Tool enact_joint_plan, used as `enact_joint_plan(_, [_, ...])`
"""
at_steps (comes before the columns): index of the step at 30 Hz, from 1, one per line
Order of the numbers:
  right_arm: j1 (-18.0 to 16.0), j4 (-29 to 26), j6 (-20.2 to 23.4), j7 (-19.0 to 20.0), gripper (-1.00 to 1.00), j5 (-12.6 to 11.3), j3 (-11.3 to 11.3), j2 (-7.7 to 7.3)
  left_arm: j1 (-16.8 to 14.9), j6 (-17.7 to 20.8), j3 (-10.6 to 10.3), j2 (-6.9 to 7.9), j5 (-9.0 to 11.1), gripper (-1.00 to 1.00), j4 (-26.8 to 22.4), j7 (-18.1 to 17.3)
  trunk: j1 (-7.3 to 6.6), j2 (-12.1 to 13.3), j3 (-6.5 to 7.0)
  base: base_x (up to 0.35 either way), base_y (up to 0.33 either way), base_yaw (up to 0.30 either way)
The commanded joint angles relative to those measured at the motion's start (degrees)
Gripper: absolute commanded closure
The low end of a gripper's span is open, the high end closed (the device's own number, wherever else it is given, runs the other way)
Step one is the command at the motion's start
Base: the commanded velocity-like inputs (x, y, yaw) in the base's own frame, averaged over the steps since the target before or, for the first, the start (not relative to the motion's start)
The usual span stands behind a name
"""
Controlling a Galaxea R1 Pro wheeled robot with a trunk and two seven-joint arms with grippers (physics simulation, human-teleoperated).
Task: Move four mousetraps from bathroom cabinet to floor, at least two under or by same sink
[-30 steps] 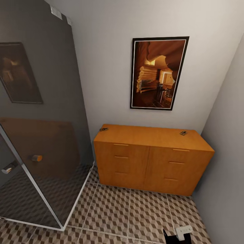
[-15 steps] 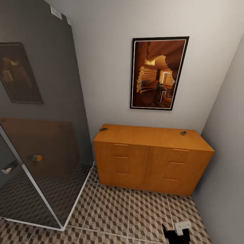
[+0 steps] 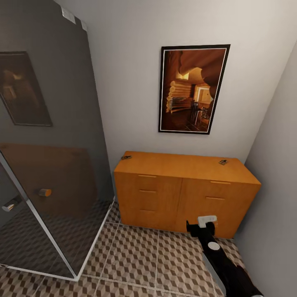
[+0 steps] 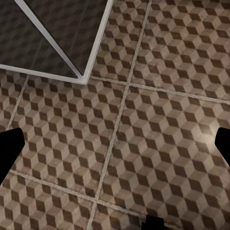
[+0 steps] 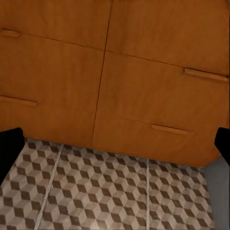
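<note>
The orange-brown cabinet (image 3: pixel 185 194) stands against the far wall on the cube-patterned bathroom floor (image 3: pixel 136 260). Two small dark mousetraps lie on its top, one at the left back corner (image 3: pixel 126 157) and one near the right back corner (image 3: pixel 223 162). My right gripper (image 3: pixel 201 225) is raised in front of the cabinet's lower right drawers, open with nothing between its fingers. In the right wrist view the open right gripper (image 5: pixel 115 146) faces the drawer fronts (image 5: pixel 143 96). My left gripper (image 4: pixel 115 148) is open over floor tiles (image 4: pixel 158 124). The sink is out of view.
A dark glass shower enclosure (image 3: pixel 45 165) with a white frame fills the left side, its corner (image 4: pixel 81 76) close to my left gripper. A framed picture (image 3: pixel 192 88) hangs above the cabinet. A grey wall (image 3: pixel 276 185) closes in on the right.
My right arm has risen from the bottom edge of the head view and reached forward to the cabinet's lower right front. The camera and the mousetraps have not moved.
</note>
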Motion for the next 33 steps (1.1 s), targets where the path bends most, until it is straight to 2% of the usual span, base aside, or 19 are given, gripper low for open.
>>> enact_joint_plan(1, [-0.06,-2.49,2.24,-1.07,-1.00,-0.26,0.33,-0.11,-0.08,-0.22,-0.46,-0.04,0.04,-1.00,0.15,0.26,0.04,-0.13,-0.14,0.000,0.000,0.000])
enact_joint_plan(2, [-0.05,-4.60,4.14,-1.58,-1.00,0.17,0.31,-0.11,-0.08,-0.22,-0.46,-0.04,0.04,-1.00,0.15,0.26,0.04,-0.13,-0.14,0.000,0.000,0.000])
enact_joint_plan(3, [-0.07,-10.70,9.84,-2.89,-1.00,1.54,0.29,-0.12,-0.08,-0.22,-0.46,-0.04,0.04,-1.00,0.15,0.26,0.04,-0.13,-0.14,0.000,0.000,0.000])
enact_joint_plan(6, [-0.18,-15.70,14.72,-3.69,-1.00,2.76,0.24,-0.12,-0.08,-0.18,-0.46,-0.04,0.04,-1.00,0.15,0.26,0.04,-0.13,-0.14,0.000,0.000,0.000])
enact_joint_plan(7, [-0.43,-19.04,18.35,-4.08,-1.00,3.45,0.21,-0.12,-0.09,-0.16,-0.46,-0.04,0.04,-1.00,0.15,0.26,0.04,-0.13,-0.14,0.000,0.000,0.000])
enact_joint_plan(10, [-1.25,-20.93,20.62,-4.29,-1.00,3.80,0.15,-0.13,-0.09,-0.14,-0.46,-0.04,0.04,-1.00,0.15,0.26,0.04,-0.13,-0.14,0.000,0.000,0.000])
enact_joint_plan(13, [-3.95,-22.15,22.38,-4.45,-1.00,4.02,0.12,-0.13,-0.08,-0.13,-0.46,-0.04,0.04,-1.00,0.15,0.26,0.04,-0.13,-0.14,0.000,0.000,0.000])
enact_joint_plan(14, [-5.73,-22.46,23.30,-4.49,-1.00,4.08,0.11,-0.13,-0.08,-0.13,-0.46,-0.04,0.04,-1.00,0.15,0.26,0.04,-0.13,-0.14,0.000,0.000,0.000])
enact_joint_plan(15, [-9.84,-22.74,26.43,-4.51,-1.00,4.14,0.10,-0.13,-0.08,-0.13,-0.46,-0.04,0.04,-1.00,0.15,0.26,0.04,-0.13,-0.14,0.000,0.000,0.000])
enact_joint_plan(18, [-13.69,-22.83,29.66,-4.49,-1.00,4.13,0.10,-0.10,-0.08,-0.13,-0.46,-0.04,0.04,-1.00,0.15,0.26,0.04,-0.13,-0.14,0.000,0.000,0.000])
enact_joint_plan(19, [-16.73,-22.76,31.87,-4.49,-1.00,4.10,0.10,-0.06,-0.08,-0.13,-0.46,-0.04,0.04,-1.00,0.15,0.26,0.04,-0.13,-0.14,0.000,0.000,0.000])
enact_joint_plan(22, [-21.91,-22.35,34.93,-4.48,-1.00,4.03,0.10,0.10,-0.08,-0.13,-0.46,-0.04,0.03,-1.00,0.15,0.26,0.04,-0.13,-0.14,0.000,0.000,0.000])
enact_joint_plan(23, [-25.75,-21.78,36.73,-4.44,-1.00,3.99,0.10,0.44,-0.08,-0.13,-0.46,-0.04,0.03,-1.00,0.15,0.26,0.04,-0.13,-0.14,0.000,0.000,0.000])
enact_joint_plan(25, [-29.89,-20.62,38.38,-4.41,-1.00,3.96,0.10,1.02,-0.08,-0.13,-0.46,-0.04,0.03,-1.00,0.15,0.26,0.04,-0.13,-0.14,0.000,0.000,0.000])
enact_joint_plan(26, [-38.62,-16.00,40.69,-4.19,-1.00,3.93,0.09,2.64,-0.08,-0.13,-0.46,-0.04,0.03,-1.00,0.15,0.26,0.04,-0.13,-0.14,0.000,0.000,0.000])
enact_joint_plan(27, [-40.79,-14.39,41.02,-4.14,-1.00,3.91,0.09,3.10,-0.08,-0.13,-0.46,-0.04,0.04,-1.00,0.15,0.26,0.04,-0.13,-0.14,0.000,0.000,0.000])
enact_joint_plan(28, [-44.98,-10.81,41.50,-4.02,-1.00,3.85,0.09,4.04,-0.08,-0.13,-0.46,-0.04,0.04,-1.00,0.15,0.26,0.04,-0.13,-0.14,0.000,0.000,0.000])
enact_joint_plan(33, [-53.79,-1.29,41.91,-3.28,-1.00,3.66,0.09,6.97,-0.08,-0.13,-0.46,-0.04,0.04,-1.00,0.15,0.26,0.04,-0.13,-0.14,0.000,0.000,0.000])
